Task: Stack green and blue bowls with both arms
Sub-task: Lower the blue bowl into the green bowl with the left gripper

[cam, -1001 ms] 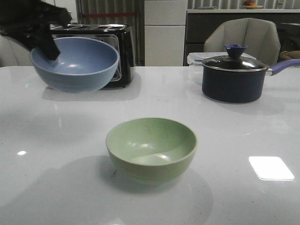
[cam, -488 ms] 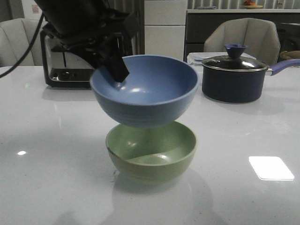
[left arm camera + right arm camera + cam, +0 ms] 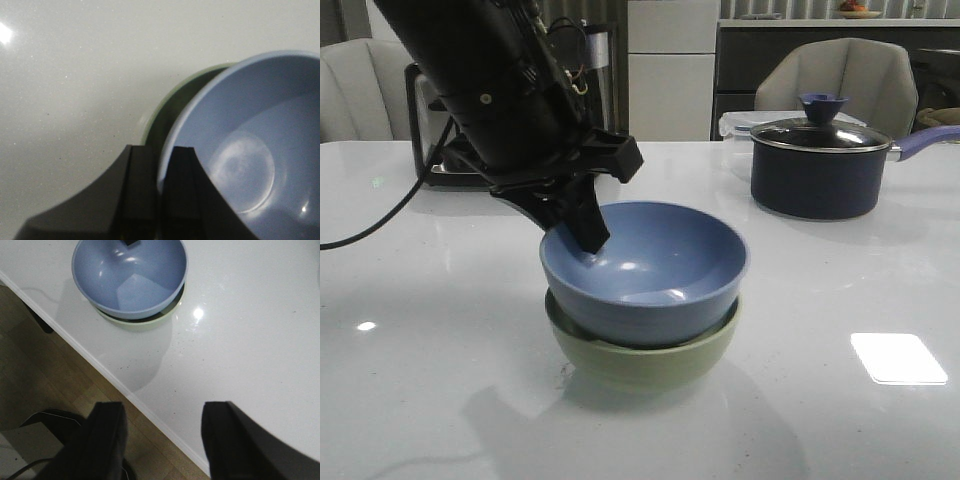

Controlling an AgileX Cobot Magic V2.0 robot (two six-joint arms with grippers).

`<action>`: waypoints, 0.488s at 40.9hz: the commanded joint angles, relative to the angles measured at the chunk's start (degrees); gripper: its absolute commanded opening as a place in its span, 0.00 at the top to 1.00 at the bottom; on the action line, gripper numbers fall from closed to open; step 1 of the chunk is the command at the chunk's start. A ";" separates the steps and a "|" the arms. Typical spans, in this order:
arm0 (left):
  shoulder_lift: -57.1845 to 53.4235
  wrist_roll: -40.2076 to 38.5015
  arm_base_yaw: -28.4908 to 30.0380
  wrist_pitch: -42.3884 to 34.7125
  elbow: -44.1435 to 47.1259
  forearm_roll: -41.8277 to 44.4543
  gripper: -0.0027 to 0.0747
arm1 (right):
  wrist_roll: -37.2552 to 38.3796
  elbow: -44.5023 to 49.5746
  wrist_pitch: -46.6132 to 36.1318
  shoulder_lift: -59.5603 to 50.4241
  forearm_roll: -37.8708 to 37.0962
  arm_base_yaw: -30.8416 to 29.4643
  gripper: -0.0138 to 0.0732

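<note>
The dusty blue bowl [image 3: 650, 270] sits nested inside the pale green bowl [image 3: 650, 358] at the table's middle front. My left gripper [image 3: 582, 232] is shut on the blue bowl's left rim, one finger inside and one outside. In the left wrist view the blue bowl [image 3: 250, 145] fills one side, the green bowl's rim [image 3: 170, 105] shows behind it, and the gripper [image 3: 161, 165] pinches the blue rim. In the right wrist view the stacked blue bowl [image 3: 130, 275] and green bowl [image 3: 150, 319] lie far ahead; my right gripper [image 3: 162, 440] is open, empty, over the table's front edge.
A dark navy lidded saucepan [image 3: 820, 165] stands at the back right with a clear container behind it. A black toaster [image 3: 440, 150] is at the back left behind my left arm. Chairs stand beyond the table. The white table's edge [image 3: 150, 412] and wooden floor show below.
My left arm has carried the blue bowl from the back left to over the green bowl and lowered it into it.
</note>
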 commanded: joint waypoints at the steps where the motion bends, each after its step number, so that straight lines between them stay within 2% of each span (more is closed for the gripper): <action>1: -1.96 0.04 -0.35 -2.66 -1.58 -1.94 0.84 | -0.01 -1.59 -2.99 -0.14 0.69 -0.01 0.32; 6: -1.00 0.04 -0.35 -2.66 -1.58 -2.07 0.73 | -0.01 -1.59 -2.99 -0.14 0.69 -0.01 0.32; 14: -0.91 0.04 -0.35 -1.80 -2.16 -2.18 0.41 | -0.01 -1.59 -2.99 -0.14 0.69 -0.01 0.32; 20: -3.59 0.04 -0.24 -1.42 -2.40 -0.28 0.39 | -0.01 -1.59 -2.99 -0.14 0.69 -0.01 0.32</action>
